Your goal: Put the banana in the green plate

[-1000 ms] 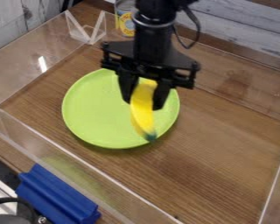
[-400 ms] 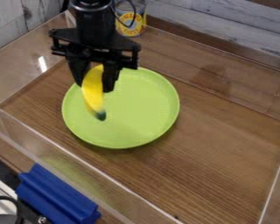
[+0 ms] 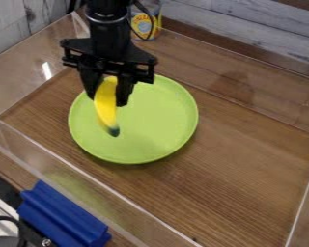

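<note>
Overhead, roughly, the dark arm (image 3: 108,34) came in from the top of the frame, its end effector (image 3: 105,79) shut on the banana (image 3: 107,102). Fruit hung below the fingertips, greenish-dark tip downward, seen against the left part of the green plate (image 3: 142,130). Whether the tip touched the plate: could not tell.

Plate: round, lime, raised rim, on the brown wooden surface (image 3: 228,174); its bare part spread to the right of and below the end effector. Part of its upper left edge was hidden by the gripping hardware.

Other things noted. Behind the end effector, slightly right, a yellow-labelled container (image 3: 146,23), partly covered by the arm and a dark cable (image 3: 157,16). Nearer the camera and left of the end effector's line, a blue block-like object (image 3: 63,216) with a ridged edge; beside it, in the lower left corner, something dark with a cable, too cropped to name. A clear panel (image 3: 86,193) ran diagonally between the blue object and the plate. White wooden boards (image 3: 254,24) stood behind, beyond the surface.

In the way: nothing seen between banana and plate; the container stood beyond the plate's far rim.
</note>
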Action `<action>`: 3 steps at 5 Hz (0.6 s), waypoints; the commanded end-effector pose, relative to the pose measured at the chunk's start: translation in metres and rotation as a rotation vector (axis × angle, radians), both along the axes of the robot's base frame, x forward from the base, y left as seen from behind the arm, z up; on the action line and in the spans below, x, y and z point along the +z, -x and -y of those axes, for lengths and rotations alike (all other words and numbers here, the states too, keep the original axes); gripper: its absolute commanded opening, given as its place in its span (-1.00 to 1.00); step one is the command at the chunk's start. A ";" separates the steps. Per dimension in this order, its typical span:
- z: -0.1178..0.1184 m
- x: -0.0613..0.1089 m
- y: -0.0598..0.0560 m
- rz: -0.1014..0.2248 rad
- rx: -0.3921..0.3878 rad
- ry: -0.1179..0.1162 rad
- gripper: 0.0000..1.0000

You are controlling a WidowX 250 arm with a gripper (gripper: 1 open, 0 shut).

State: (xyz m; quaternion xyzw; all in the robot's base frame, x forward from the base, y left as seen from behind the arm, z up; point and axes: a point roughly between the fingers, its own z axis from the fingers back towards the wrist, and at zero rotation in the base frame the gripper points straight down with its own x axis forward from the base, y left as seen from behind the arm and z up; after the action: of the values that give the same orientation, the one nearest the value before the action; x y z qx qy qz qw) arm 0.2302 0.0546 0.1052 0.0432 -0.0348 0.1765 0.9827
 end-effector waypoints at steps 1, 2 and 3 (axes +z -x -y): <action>0.000 0.003 -0.005 0.022 -0.008 -0.013 -1.00; 0.001 0.000 -0.006 0.020 -0.010 -0.020 -1.00; 0.001 -0.003 -0.008 0.018 -0.011 -0.027 -1.00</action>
State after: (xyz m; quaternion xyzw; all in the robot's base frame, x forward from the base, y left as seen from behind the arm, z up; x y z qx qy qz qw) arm 0.2362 0.0539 0.0967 0.0523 -0.0341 0.1760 0.9824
